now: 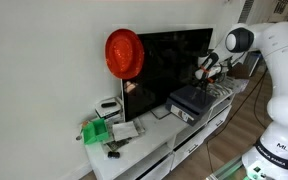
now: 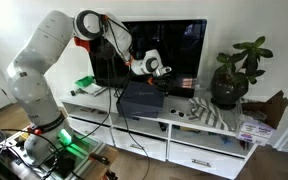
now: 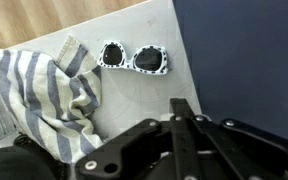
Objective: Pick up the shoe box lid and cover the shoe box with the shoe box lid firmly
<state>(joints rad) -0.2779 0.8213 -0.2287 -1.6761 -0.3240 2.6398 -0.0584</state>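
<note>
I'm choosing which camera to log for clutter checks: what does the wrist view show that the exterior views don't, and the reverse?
Only the wrist view: the pattern on the sunglasses lying on the white cabinet top beside the cloth; in the exterior views it is too small to make out. Only the exterior views: the robot arm, the television, a red round object, a potted plant and a green object. Shared: the shut gripper above the dark blue shoe box lid, and the striped cloth.
</note>
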